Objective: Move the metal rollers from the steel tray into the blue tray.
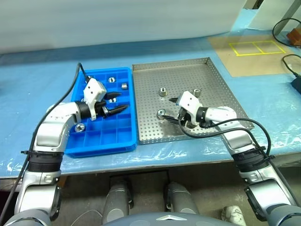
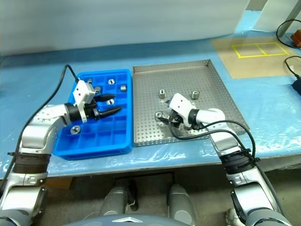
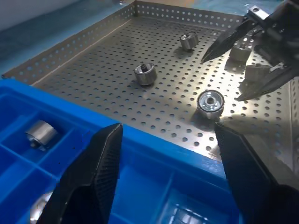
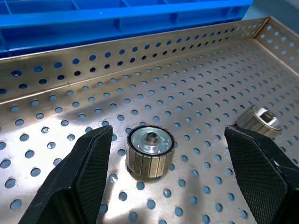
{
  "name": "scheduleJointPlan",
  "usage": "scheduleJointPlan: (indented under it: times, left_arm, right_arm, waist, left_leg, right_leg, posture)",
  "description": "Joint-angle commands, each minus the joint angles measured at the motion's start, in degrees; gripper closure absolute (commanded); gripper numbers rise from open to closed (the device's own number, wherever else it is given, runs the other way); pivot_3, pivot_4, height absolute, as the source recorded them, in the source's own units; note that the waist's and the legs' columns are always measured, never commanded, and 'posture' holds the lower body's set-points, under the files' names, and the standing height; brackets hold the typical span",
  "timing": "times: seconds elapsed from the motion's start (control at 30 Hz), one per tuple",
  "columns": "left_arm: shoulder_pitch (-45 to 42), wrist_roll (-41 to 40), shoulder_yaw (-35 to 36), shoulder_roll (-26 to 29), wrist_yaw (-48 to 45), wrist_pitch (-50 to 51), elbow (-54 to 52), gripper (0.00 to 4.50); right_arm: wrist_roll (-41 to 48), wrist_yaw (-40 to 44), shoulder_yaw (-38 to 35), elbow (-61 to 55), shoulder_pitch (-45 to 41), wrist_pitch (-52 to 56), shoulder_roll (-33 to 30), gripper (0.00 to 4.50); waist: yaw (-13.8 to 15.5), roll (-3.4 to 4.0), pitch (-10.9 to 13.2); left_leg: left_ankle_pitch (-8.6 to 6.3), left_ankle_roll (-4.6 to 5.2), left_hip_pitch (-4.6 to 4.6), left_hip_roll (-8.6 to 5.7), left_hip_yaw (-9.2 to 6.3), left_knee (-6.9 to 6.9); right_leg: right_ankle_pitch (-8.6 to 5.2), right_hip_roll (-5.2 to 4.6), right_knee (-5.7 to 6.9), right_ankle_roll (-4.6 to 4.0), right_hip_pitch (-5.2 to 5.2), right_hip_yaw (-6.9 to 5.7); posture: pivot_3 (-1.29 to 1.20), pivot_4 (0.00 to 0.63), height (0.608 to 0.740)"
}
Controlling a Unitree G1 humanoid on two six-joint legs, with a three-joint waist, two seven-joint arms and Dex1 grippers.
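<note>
The steel tray (image 1: 214, 75) holds five metal rollers: one near its front left (image 1: 161, 113), one in the middle (image 1: 162, 92), one further right (image 1: 197, 92) and two more by my right gripper. My right gripper (image 1: 170, 111) is low over the tray, open, with the front-left roller (image 4: 149, 149) just ahead between its fingers, untouched. The blue tray (image 1: 117, 134) lies left of the steel tray with several rollers in its compartments, such as one at the back (image 1: 123, 85) and one at the front left (image 1: 80, 127). My left gripper (image 1: 120, 103) hovers open and empty over the blue tray, pointing toward the steel tray.
Both trays rest on a table covered with blue sheeting under clear plastic. A brown board with yellow tape (image 1: 256, 52) lies at the back right, with black cables (image 1: 289, 28) near it. The table's front edge runs just below the trays.
</note>
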Motion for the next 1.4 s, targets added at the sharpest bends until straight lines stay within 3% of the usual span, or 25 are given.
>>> scheduleJointPlan:
  times: [0.03, 0.13, 0.33, 1.07, 1.3, 1.4]
  left_arm:
    - [0.58, -4.34, 3.16, 1.51, 1.14, 3.16, -4.65, 1.22]
    - [1.51, -6.62, 3.69, 3.63, 0.17, 4.99, -5.33, 1.22]
    - [1.88, -3.85, 1.40, 7.93, -2.27, -0.14, -1.82, 1.22]
    - [-3.49, -2.09, -2.81, 5.88, -2.24, -3.46, 4.48, 1.22]
    - [-4.12, -1.98, -3.40, 5.17, -1.75, -3.73, 4.66, 1.17]
    - [-4.30, -1.99, -3.71, 5.20, -1.88, -3.84, 5.02, 1.17]
  right_arm:
    - [-2.11, -2.78, -0.64, 4.25, -4.09, -4.65, 1.63, 0.59]
    - [-1.84, -1.51, -0.36, 5.40, -4.67, -6.08, 2.38, 0.59]
    - [-2.66, -1.14, 0.35, 7.03, -3.72, -7.17, 3.59, 0.59]
    - [-4.09, -1.40, 0.80, 12.24, -2.60, -8.90, 7.00, 0.59]
    - [-4.21, -1.60, 0.14, 12.38, -2.21, -9.64, 7.36, 2.91]
    - [-4.01, -1.96, -0.35, 12.12, -2.18, -8.98, 7.34, 2.93]
  waist:
    - [0.03, -0.01, 0.01]
    - [0.09, -0.02, 0.01]
    - [0.33, -0.02, 0.01]
    - [0.45, -0.03, 0.00]
    - [0.45, -0.03, 0.00]
    - [0.45, -0.03, 0.00]
  left_leg:
    - [0.03, -0.04, -0.03, 0.01, 0.00, 0.00]
    - [0.07, -0.09, 0.00, 0.05, -0.01, 0.00]
    - [0.07, -0.10, 0.03, 0.09, -0.01, -0.02]
    - [0.20, -0.32, 0.12, 0.42, -0.01, -0.01]
    - [0.27, -0.44, 0.14, 0.59, -0.02, -0.01]
    - [0.27, -0.44, 0.15, 0.59, -0.02, -0.01]
  right_leg:
    - [0.00, 0.02, 0.06, 0.00, -0.05, 0.00]
    - [0.00, 0.07, 0.11, 0.00, -0.04, 0.00]
    - [0.00, 0.12, 0.05, 0.00, -0.01, 0.00]
    - [0.06, 0.43, 0.12, -0.10, 0.00, 0.00]
    - [0.13, 0.61, 0.14, -0.22, -0.01, 0.00]
    - [0.14, 0.61, 0.13, -0.24, -0.01, 0.01]
  posture:
    - [-0.13, 0.150, 0.740]
    - [-0.12, 0.150, 0.740]
    - [-0.11, 0.150, 0.740]
    - [-0.14, 0.150, 0.740]
    - [-0.14, 0.150, 0.740]
    - [-0.15, 0.150, 0.740]
